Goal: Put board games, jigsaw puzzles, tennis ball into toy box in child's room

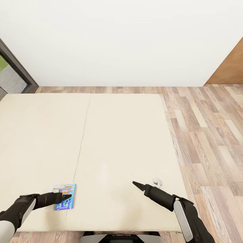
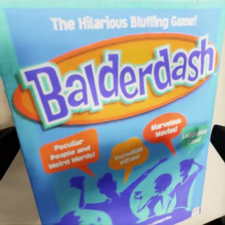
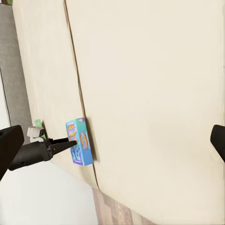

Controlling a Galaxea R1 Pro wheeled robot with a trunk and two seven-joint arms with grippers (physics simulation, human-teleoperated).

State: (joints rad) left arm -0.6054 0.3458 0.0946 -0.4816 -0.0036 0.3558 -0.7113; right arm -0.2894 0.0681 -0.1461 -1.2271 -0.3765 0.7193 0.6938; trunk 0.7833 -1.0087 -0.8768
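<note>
Left end effector [image 1: 66, 196] apart over board game [image 1: 66, 199] | long axis along bed [image 1: 128, 141] seam

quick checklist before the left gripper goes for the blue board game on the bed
1. Target found: ok. The Balderdash game lies flat on the bed, near its close edge.
2. Left gripper lined up: ok. It sits over the box, and the left wrist view looks straight at the lid.
3. Left gripper open or shut: open. Dark fingers show at both sides of the box.
4. Grip made: no. Contact with the box is not visible.
5. Right gripper out of the way: ok. It hangs over bare mattress, apart from the box, carrying nothing.
</note>
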